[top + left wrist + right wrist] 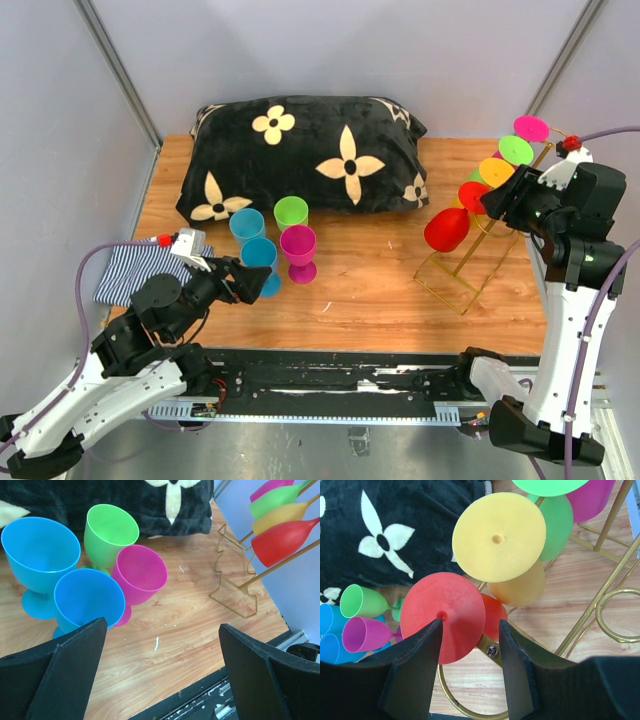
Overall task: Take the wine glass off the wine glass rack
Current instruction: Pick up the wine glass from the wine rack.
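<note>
The gold wire wine glass rack (468, 282) stands at the right of the table. Several plastic wine glasses hang bowl-down on its rails: red (447, 229) lowest, then yellow (497, 171), green (516, 150) and magenta (531, 128). My right gripper (500, 203) is open at the red glass's foot. In the right wrist view the red foot disc (442, 617) lies just ahead of the gripper (470, 625), partly behind the left finger (415, 670); the rack's loop (451, 700) is below. My left gripper (162, 630) is open and empty over bare wood.
Two blue glasses (247, 224), a green one (291, 212) and a magenta one (298, 245) stand left of centre, just ahead of my left gripper (255, 283). A black flowered pillow (300, 155) lies at the back. A striped cloth (135, 270) lies at the left edge.
</note>
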